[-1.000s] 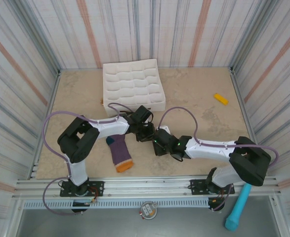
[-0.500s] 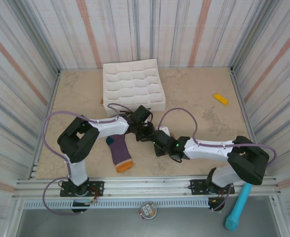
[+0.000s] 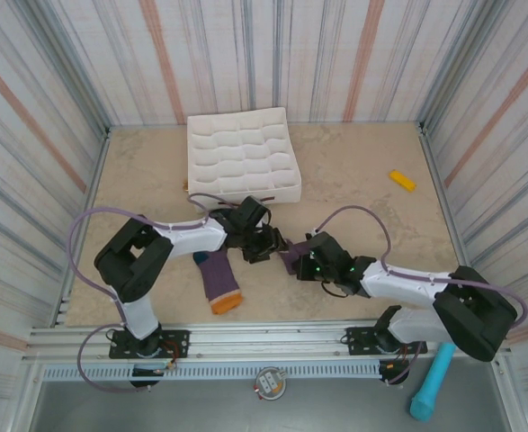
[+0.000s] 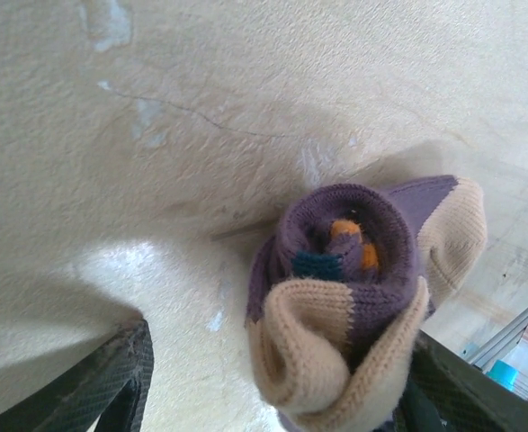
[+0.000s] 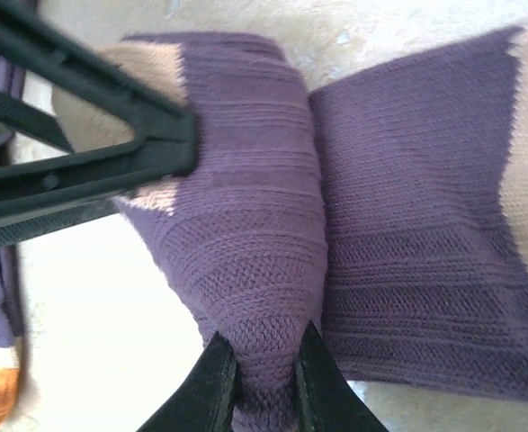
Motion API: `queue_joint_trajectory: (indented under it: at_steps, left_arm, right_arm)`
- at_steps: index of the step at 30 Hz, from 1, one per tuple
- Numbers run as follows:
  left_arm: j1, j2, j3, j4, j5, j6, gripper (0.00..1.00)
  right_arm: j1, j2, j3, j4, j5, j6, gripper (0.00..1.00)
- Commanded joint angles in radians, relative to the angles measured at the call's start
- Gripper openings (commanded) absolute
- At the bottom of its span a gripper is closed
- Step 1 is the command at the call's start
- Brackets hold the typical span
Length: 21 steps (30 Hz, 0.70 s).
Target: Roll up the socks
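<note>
On the near-left part of the table (image 3: 362, 162), a flat sock (image 3: 217, 281) lies alone, its teal heel toward the back and its orange toe toward the arm bases. Behind it, against the back wall, sits a white compartmented tray (image 3: 246, 193). Just right of the flat sock, the left gripper (image 3: 265, 245) reaches in low toward the middle of the table. Its jaws stand apart, one on each side of a rolled sock (image 4: 344, 270) without pressing it. From the left wrist view, that sock is wound into a tight purple coil with bits of teal and orange at its centre and a tan cuff folded loosely around one side. I cannot tell whether it rests on the table or hangs just above it. The right gripper (image 5: 264, 355) meets it from the other side, jaws pinched together on a fold of the purple knit at the edge of the roll. One jaw of the left gripper crosses the roll's far end. Farther right, well apart from the arms, a small yellow piece (image 3: 402, 180) lies near the wall. A teal cylinder (image 3: 434, 378) lies below the table's front rail.
</note>
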Motion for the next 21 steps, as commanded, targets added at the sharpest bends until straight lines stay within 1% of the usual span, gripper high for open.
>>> queue_joint_trajectory:
  at_steps: [1, 4, 7, 11, 14, 15, 16, 18, 21]
  left_arm:
    - [0.009, -0.05, -0.032, 0.03, -0.048, -0.007, 0.7]
    - [0.009, -0.072, -0.052, 0.081, -0.049, 0.002, 0.72]
    - [0.009, -0.098, -0.074, 0.146, -0.049, 0.016, 0.75]
    - [0.009, -0.118, -0.073, 0.175, -0.042, 0.038, 0.76]
    - [0.003, -0.169, -0.135, 0.315, -0.048, 0.045, 0.76]
    - [-0.001, -0.187, -0.151, 0.335, -0.065, 0.045, 0.79]
    - [-0.003, -0.198, -0.151, 0.324, -0.08, 0.055, 0.82]
    - [-0.002, -0.191, -0.132, 0.281, -0.074, 0.081, 0.83]
    - [-0.003, -0.154, -0.112, 0.263, -0.038, 0.092, 0.83]
  right_arm:
    - [-0.081, -0.02, -0.074, -0.028, -0.138, 0.072, 0.05]
    - [-0.134, -0.029, -0.1, -0.019, -0.199, 0.084, 0.05]
    - [-0.155, -0.023, -0.102, -0.024, -0.227, 0.073, 0.05]
    - [-0.18, -0.012, -0.1, -0.033, -0.256, 0.061, 0.04]
    - [-0.219, -0.021, -0.113, -0.021, -0.292, 0.064, 0.04]
    - [-0.233, -0.026, -0.12, -0.015, -0.308, 0.069, 0.04]
    - [-0.246, -0.031, -0.126, -0.01, -0.322, 0.073, 0.04]
    - [-0.267, -0.038, -0.135, -0.009, -0.343, 0.082, 0.04]
    - [-0.305, -0.03, -0.144, -0.007, -0.379, 0.107, 0.0]
